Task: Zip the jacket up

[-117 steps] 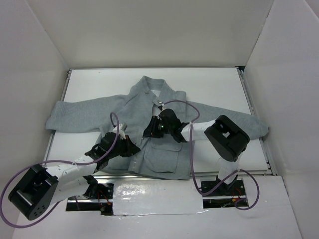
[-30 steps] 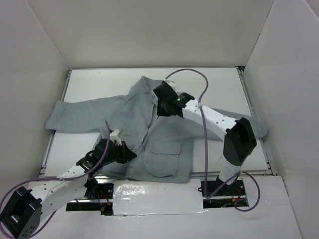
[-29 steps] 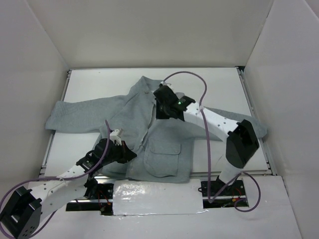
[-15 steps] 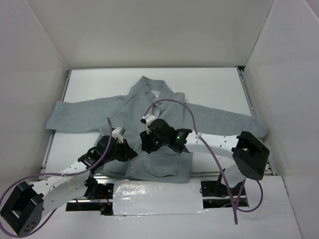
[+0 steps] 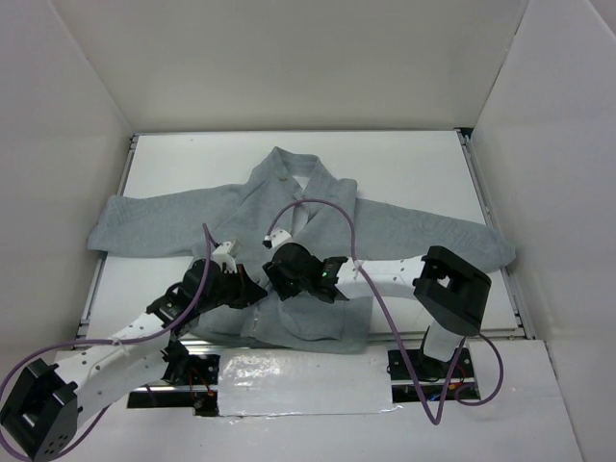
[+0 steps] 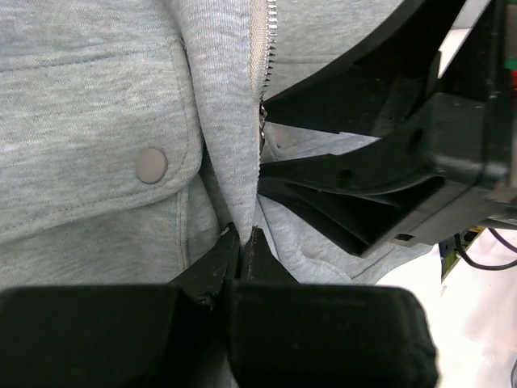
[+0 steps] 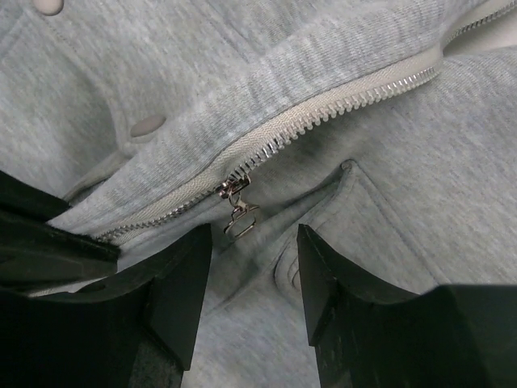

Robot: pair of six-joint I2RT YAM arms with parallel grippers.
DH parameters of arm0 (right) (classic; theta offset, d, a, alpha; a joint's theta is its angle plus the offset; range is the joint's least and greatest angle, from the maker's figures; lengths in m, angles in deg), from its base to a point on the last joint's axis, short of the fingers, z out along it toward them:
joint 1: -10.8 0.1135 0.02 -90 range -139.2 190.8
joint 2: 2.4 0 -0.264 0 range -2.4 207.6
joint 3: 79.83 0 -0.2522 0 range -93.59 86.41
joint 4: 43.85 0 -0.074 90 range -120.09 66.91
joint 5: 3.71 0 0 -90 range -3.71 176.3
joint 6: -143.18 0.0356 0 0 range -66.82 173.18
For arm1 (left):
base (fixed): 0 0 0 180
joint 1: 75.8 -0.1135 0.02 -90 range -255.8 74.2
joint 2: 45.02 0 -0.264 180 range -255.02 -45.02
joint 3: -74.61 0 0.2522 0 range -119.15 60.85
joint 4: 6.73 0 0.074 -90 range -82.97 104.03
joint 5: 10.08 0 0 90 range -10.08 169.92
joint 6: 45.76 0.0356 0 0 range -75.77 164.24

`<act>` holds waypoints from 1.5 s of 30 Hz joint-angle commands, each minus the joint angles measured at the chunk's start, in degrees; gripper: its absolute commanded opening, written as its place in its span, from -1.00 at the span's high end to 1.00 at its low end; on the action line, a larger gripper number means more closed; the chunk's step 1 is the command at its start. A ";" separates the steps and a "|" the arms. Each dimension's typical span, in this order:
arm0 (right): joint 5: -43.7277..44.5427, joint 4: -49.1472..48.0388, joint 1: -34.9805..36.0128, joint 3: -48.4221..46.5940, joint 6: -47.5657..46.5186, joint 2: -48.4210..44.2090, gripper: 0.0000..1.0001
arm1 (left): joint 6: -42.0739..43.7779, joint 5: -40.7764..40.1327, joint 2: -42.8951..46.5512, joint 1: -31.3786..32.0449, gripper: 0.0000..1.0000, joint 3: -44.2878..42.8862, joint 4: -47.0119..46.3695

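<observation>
While left jaws pinch the grey jacket's (image 5: 385, 226) front edge, right jaws gape near its zipper pull (image 7: 240, 217).

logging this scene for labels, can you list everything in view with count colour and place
jacket: 1, light grey, spread on the table, sleeves out
zipper: 1, pale, down the jacket front
zipper pull: 1, silver metal, low on the zipper
table: 1, white, under the jacket
tape strip: 1, silver, near edge between the arm bases
cables: 2, purple, one looping off each arm
left gripper: 1, black, jaws shut on the jacket's front edge by the zipper
right gripper: 1, black, jaws open, facing the zipper pull
</observation>
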 commanded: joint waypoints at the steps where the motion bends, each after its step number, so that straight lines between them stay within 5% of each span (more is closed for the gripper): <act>1: 2.84 -2.73 0.58 -2.76 -0.90 0.56 -0.07 | -0.38 0.94 0.15 0.31 1.00 -3.01 -0.67; 9: 7.32 -5.29 0.76 -3.20 -1.60 1.70 0.04 | -0.11 2.43 -0.38 0.31 1.00 -2.39 -1.55; 11: 7.50 -5.38 0.85 -3.63 -2.04 1.71 0.21 | -0.11 2.52 -0.38 0.31 1.00 -2.04 -1.81; 13: 7.59 -5.38 1.02 -3.81 -2.48 1.79 0.62 | -0.20 2.52 -0.29 0.31 1.00 -1.78 -1.81; 17: 7.15 -5.11 1.03 -3.73 -3.62 1.36 1.00 | -0.02 2.44 -0.20 0.31 1.00 -1.87 -1.64; 23: 0.84 0.14 1.38 -4.95 -8.80 -2.59 1.00 | 0.15 -0.19 0.85 0.31 1.00 -3.36 2.83; 27: -22.21 23.45 0.15 -16.27 -17.15 -1.03 1.00 | -0.72 -5.81 1.03 0.31 1.00 -4.94 9.34; 32: -47.67 41.00 -3.81 -32.53 -20.31 4.50 1.00 | -5.11 -11.95 2.08 0.13 1.00 -3.19 12.86; 37: -45.59 40.14 -5.91 -37.45 -18.74 7.85 1.00 | -8.28 -10.50 2.35 -0.13 1.00 -0.29 10.68; 45: -48.13 55.34 -16.02 -51.42 -26.38 23.05 1.00 | -8.90 -7.76 8.49 -0.22 1.00 1.74 12.24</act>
